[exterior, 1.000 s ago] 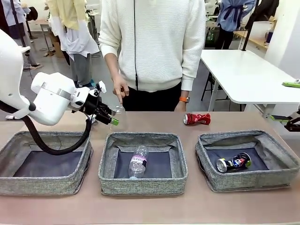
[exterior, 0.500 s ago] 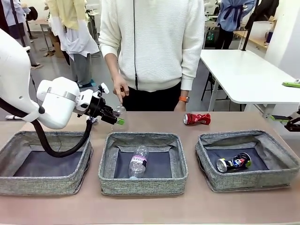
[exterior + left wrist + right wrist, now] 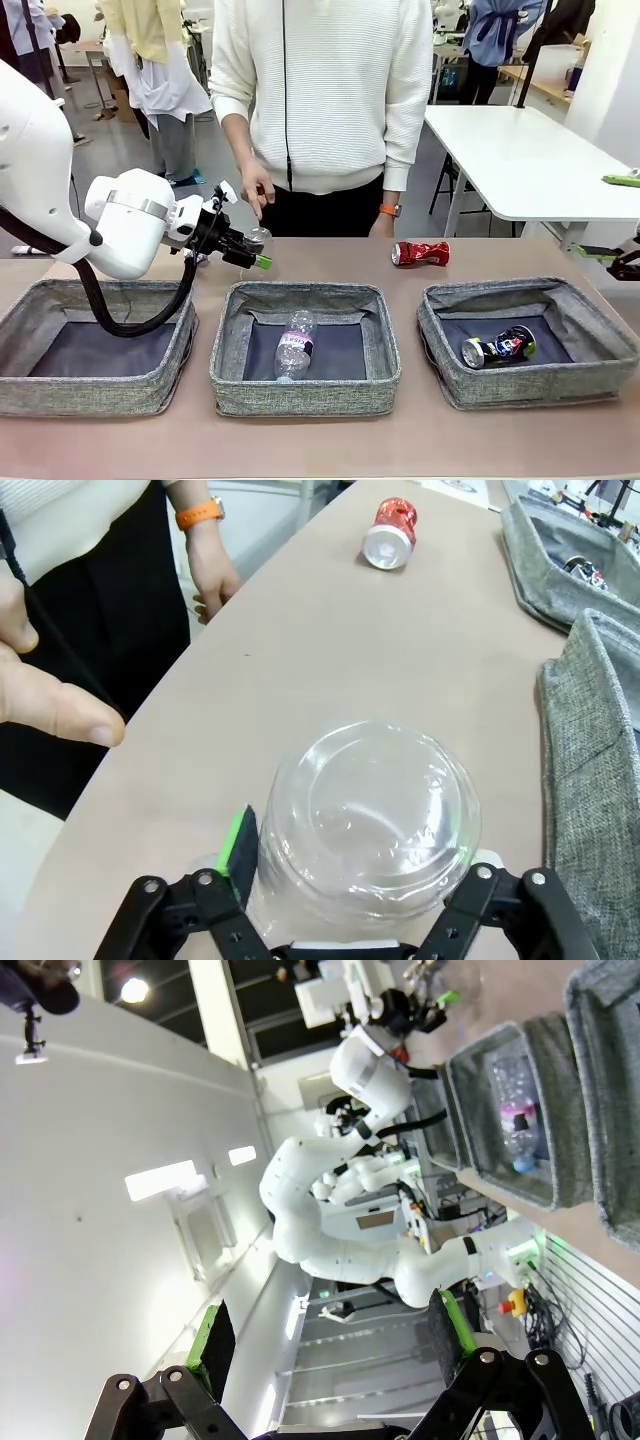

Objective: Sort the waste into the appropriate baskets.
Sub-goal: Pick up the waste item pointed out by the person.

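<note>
Front view first: the left gripper (image 3: 252,256) is seen out at the far edge of the table (image 3: 320,445), behind the gap between the left basket (image 3: 60,395) and the middle basket (image 3: 305,398). The clear plastic cup (image 3: 259,237) is caught between its fingers. A person's hand (image 3: 258,192) is held just above the cup. The clear plastic bottle (image 3: 293,346) is found lying in the middle basket, and the crushed dark blue-silver can (image 3: 498,347) in the right basket (image 3: 530,385). The crushed red can (image 3: 420,253) is seen on its side on the table behind the gap between those two baskets, well apart from the cup.

Over to the left wrist view: the cup is shown bottom toward the camera. It is clasped from both sides, with one green pad (image 3: 238,842) pressed flat to its wall. Whether it is lifted clear of the tabletop cannot be told.

Right wrist view now: the right gripper (image 3: 330,1335) is seen spread wide, with nothing held between its fingers.
</note>
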Available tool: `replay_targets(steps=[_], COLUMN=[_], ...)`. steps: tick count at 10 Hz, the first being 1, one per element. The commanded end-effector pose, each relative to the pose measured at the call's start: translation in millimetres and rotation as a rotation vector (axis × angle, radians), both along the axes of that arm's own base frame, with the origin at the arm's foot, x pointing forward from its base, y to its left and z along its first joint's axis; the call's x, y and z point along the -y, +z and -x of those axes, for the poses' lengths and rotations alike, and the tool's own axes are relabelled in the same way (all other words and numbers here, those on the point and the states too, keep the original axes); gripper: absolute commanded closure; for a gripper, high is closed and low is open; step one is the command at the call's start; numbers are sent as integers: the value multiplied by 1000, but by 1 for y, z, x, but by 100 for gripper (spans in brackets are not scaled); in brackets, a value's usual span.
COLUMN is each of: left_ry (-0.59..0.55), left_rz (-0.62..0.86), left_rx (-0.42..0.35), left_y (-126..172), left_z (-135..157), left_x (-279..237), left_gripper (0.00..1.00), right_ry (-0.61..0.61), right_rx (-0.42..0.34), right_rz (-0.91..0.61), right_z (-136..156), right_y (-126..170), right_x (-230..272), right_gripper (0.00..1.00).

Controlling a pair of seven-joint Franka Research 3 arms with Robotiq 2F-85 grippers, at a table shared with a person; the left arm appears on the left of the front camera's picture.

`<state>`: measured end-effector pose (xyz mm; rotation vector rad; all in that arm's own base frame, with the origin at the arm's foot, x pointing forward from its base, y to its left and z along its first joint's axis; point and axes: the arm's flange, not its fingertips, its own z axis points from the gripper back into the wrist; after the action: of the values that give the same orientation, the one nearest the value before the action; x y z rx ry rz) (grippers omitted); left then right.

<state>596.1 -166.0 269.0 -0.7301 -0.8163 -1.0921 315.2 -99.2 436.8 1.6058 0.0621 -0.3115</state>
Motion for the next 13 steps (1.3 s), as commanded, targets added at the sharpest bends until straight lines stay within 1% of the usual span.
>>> replay_targets(steps=[1, 2, 3, 4, 5, 6, 7, 8, 11, 13], left_ry=[-15, -12, -10, -7, -7, -6, -5, -4, -2, 12], left_rz=[1, 2, 2, 4, 1, 1, -1, -1, 5, 28], left_rx=[25, 25, 23, 23, 24, 26, 27, 30, 33, 47], left_y=[-1, -1, -1, 0, 0, 1, 1, 2, 4, 16], left_z=[2, 2, 2, 2, 2, 2, 2, 2, 2, 2], left_x=[2, 1, 1, 1, 1, 1, 1, 0, -1, -1], left_gripper=[40, 24, 59, 44, 79, 64, 99, 84, 84, 84], right_ry=[10, 10, 10, 10, 10, 10, 10, 10, 10, 10], right_rx=[-21, -21, -21, -21, -21, -21, -21, -21, -21, -21], right_rz=[-8, -8, -8, -8, -8, -8, -8, -8, -8, -8], right_z=[0, 0, 0, 0, 0, 0, 0, 0, 0, 0], right_y=[6, 6, 6, 6, 6, 6, 6, 6, 6, 6], right_x=[2, 2, 2, 2, 2, 2, 2, 2, 2, 2], right_gripper=[0, 0, 0, 0, 0, 0, 0, 0, 0, 0])
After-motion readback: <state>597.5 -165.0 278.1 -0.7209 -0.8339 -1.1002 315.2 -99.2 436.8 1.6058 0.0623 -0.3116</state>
